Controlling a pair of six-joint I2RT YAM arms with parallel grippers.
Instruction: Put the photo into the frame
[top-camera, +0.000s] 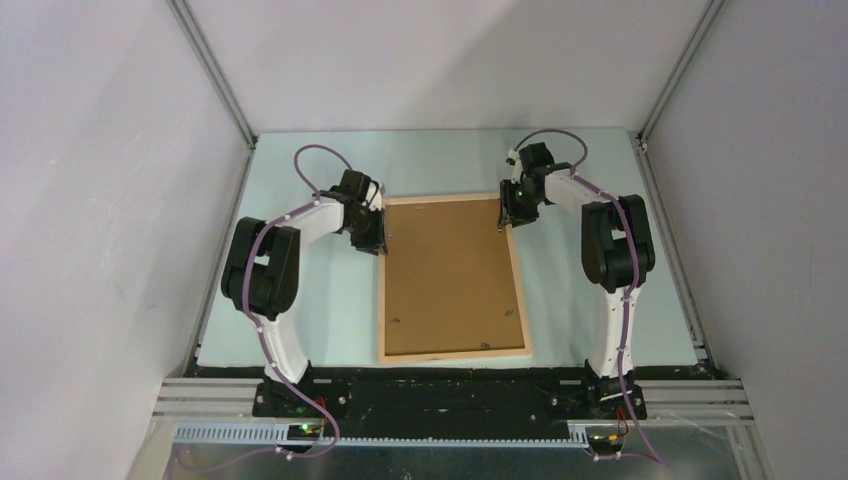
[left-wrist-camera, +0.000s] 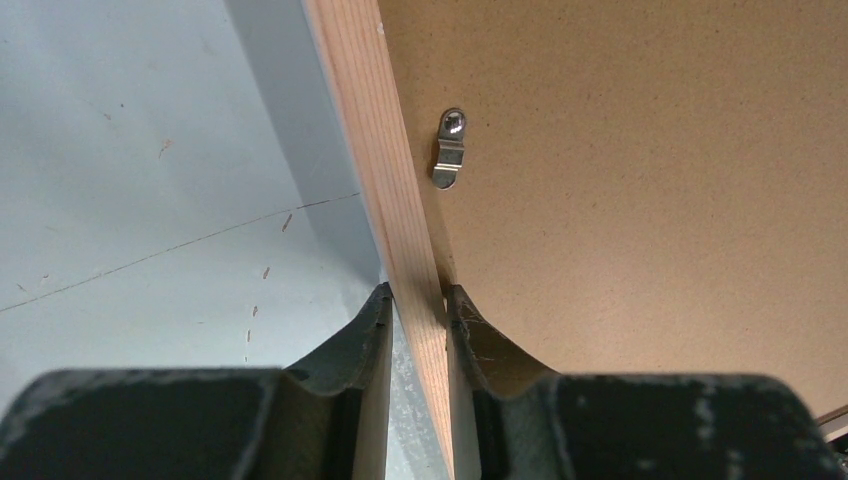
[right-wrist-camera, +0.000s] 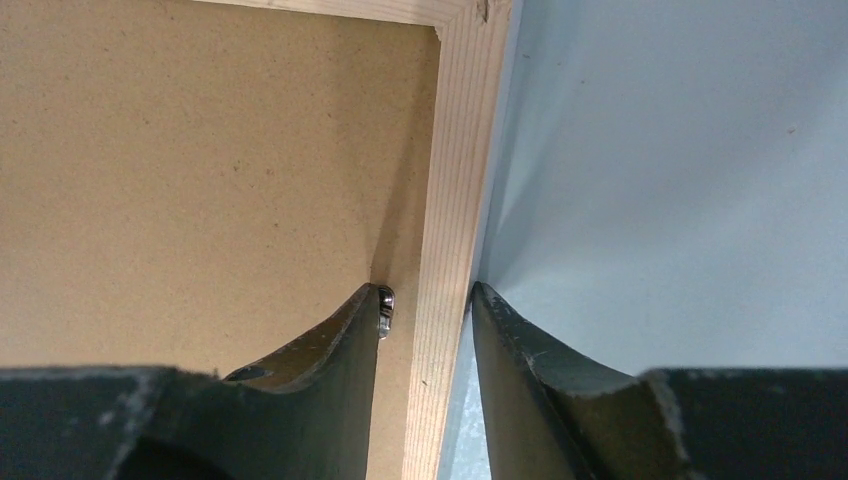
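The frame (top-camera: 455, 354), pale wood rails, lies flat on the table with a brown backing board (top-camera: 450, 275) filling it. The photo is hidden. My left gripper (top-camera: 378, 238) sits on the frame's left rail, about a third of the way down from the far corner. In the left wrist view my left gripper (left-wrist-camera: 417, 295) is shut on the left rail (left-wrist-camera: 375, 130), one finger on each side. My right gripper (top-camera: 507, 218) is at the far right corner. In the right wrist view my right gripper (right-wrist-camera: 425, 295) straddles the right rail (right-wrist-camera: 455, 170), open, with a gap on the board side.
A small metal clip (left-wrist-camera: 449, 150) is fixed on the backing board (left-wrist-camera: 650, 180) beside the left rail. Another clip (right-wrist-camera: 386, 305) touches the tip of my right gripper's inner finger. Pale table surface (top-camera: 330, 320) surrounds the frame; enclosure walls stand at the left, right and back.
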